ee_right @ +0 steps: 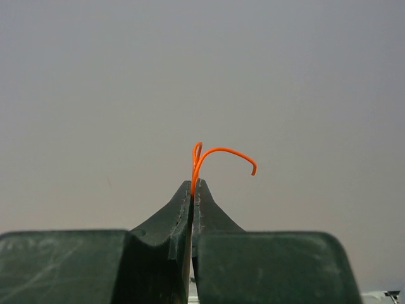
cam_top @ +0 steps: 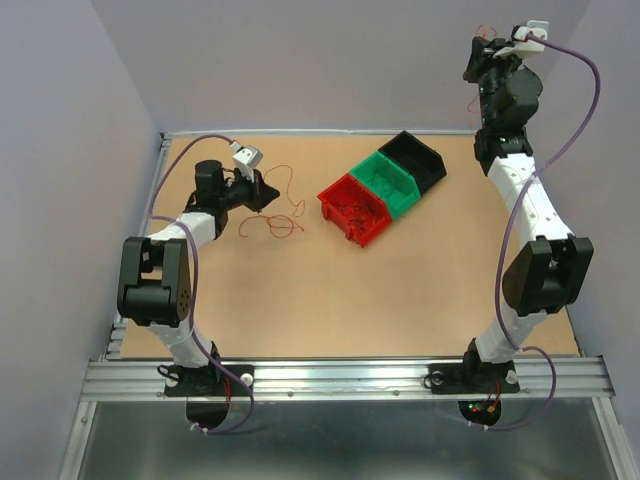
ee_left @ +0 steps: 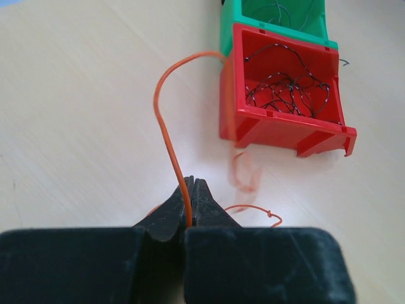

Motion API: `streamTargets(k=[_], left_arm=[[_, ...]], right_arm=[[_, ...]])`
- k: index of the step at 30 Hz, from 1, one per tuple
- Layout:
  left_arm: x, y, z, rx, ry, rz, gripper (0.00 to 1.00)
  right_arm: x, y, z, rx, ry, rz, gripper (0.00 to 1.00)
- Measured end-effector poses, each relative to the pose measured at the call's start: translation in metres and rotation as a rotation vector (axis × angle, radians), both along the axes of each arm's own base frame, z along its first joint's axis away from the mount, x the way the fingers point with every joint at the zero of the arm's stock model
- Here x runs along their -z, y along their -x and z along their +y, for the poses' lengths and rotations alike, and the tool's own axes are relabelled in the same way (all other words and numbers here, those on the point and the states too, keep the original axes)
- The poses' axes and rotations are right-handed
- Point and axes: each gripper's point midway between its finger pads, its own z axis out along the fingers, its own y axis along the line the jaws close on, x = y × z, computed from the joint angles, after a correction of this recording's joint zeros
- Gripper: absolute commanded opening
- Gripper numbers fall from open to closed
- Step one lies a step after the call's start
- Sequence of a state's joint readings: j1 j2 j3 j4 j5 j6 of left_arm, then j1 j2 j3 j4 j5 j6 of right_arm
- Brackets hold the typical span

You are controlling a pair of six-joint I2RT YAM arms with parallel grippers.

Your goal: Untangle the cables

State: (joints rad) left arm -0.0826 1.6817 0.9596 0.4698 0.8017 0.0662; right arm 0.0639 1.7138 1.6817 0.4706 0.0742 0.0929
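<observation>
Top external: overhead from behind, whole table (cam_top: 400, 300).
Left wrist: close, shares red bin (ee_left: 285, 123) with overhead.
Right wrist: close, blank wall (ee_right: 202, 63).

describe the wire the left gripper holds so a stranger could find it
On the table, find the red bin. Left of it, the left gripper is shut on an orange wire. Unlike the loose wires lying nearby, it rises from the jaws in one long arch toward that bin.

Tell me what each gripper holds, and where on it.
Left gripper pinches an orange wire at the foot of its long arc; right gripper pinches a second orange wire just below its hooked end.
</observation>
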Motion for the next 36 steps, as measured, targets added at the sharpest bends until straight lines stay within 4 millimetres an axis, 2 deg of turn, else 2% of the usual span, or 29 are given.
streamTargets(k=[3,7,9,15,18,21,27,36], left_arm=[[-0.003,0.002,0.002,-0.007,-0.003,-0.017,0.00],[-0.006,0.002,0.003,-0.007,-0.007,-0.032,0.00],[-0.008,0.003,0.003,-0.006,-0.008,-0.039,0.00],[-0.010,0.005,0.003,-0.005,-0.009,-0.046,0.00],[-0.010,0.006,0.002,-0.004,-0.009,-0.046,0.00],[-0.010,0.007,0.000,0.001,-0.010,-0.045,0.00],[-0.010,0.009,-0.006,0.013,-0.016,-0.054,0.00],[-0.025,0.018,-0.014,0.039,-0.033,-0.113,0.00]], right_arm=[[0.007,-0.015,-0.006,-0.031,-0.002,0.017,0.01],[0.029,-0.026,-0.005,-0.078,-0.007,0.075,0.01],[0.035,-0.028,0.001,-0.110,-0.007,0.096,0.01],[0.030,-0.029,0.024,-0.238,-0.005,0.078,0.01],[0.034,-0.039,0.037,-0.315,-0.008,0.069,0.01],[0.055,-0.056,0.051,-0.396,-0.026,0.089,0.01],[0.113,-0.082,0.077,-0.503,-0.058,0.148,0.01],[0.181,-0.101,0.132,-0.545,-0.008,0.183,0.01]])
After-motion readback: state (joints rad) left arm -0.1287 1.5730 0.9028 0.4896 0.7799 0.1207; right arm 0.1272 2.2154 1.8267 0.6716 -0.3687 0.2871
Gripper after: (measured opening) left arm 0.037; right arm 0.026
